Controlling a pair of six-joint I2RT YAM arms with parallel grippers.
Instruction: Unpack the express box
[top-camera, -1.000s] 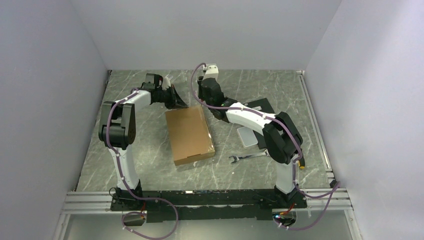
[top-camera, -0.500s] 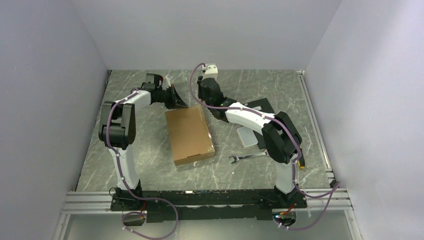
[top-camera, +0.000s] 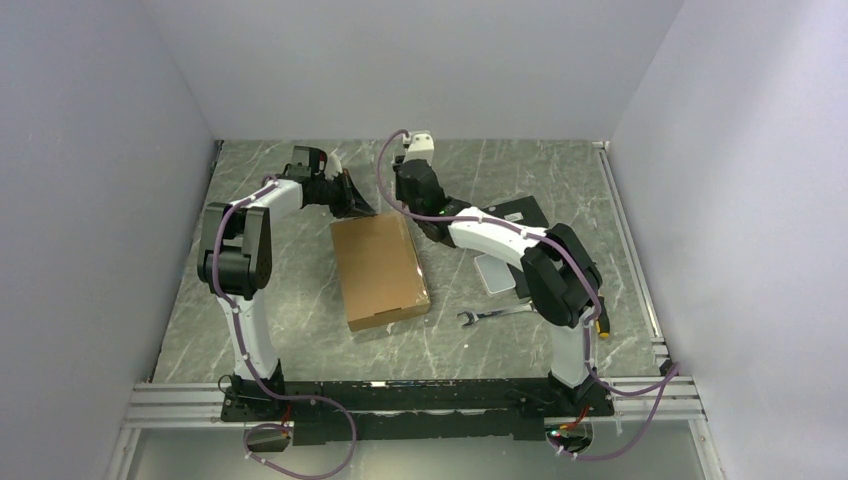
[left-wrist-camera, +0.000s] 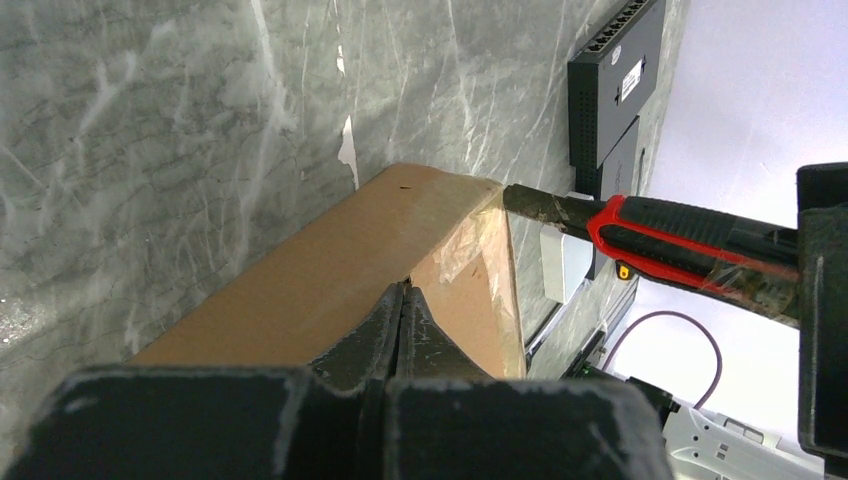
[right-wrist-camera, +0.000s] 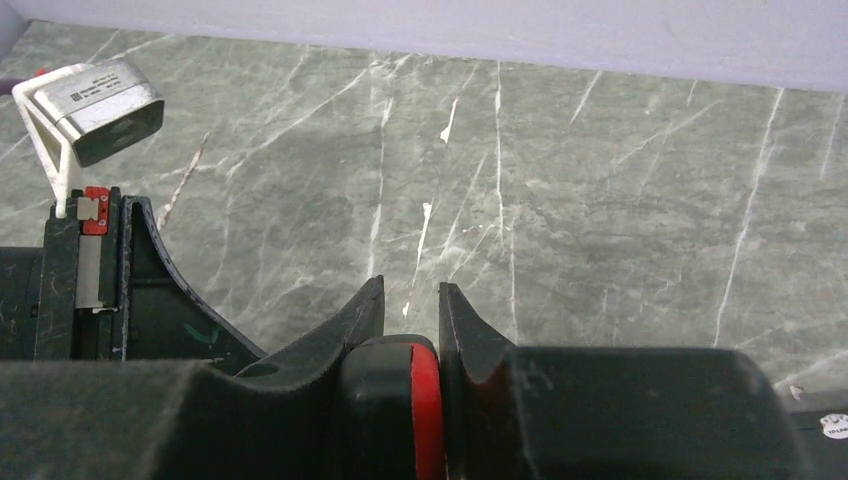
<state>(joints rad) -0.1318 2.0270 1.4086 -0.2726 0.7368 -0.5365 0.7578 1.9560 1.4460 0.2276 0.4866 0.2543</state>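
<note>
Express box (top-camera: 379, 270) lies flat and closed in the middle of the tabletop (top-camera: 290, 330), with bare stone along its left and near edges. The left gripper (left-wrist-camera: 402, 297) has its jaws pressed together, tips at the box's far edge. The right gripper (right-wrist-camera: 411, 300) has its jaws clamped on a red-handled tool (left-wrist-camera: 690, 238), whose dark tip meets the taped far corner. A wrench (top-camera: 490, 316) lies near the box's right side.

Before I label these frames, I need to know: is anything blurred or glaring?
Top view: even light, sharp, soft shadow beside the box. Left wrist: near jaws blurred, box corner and cutter sharp. Right wrist: jaws dark and soft, table sharp.
</note>
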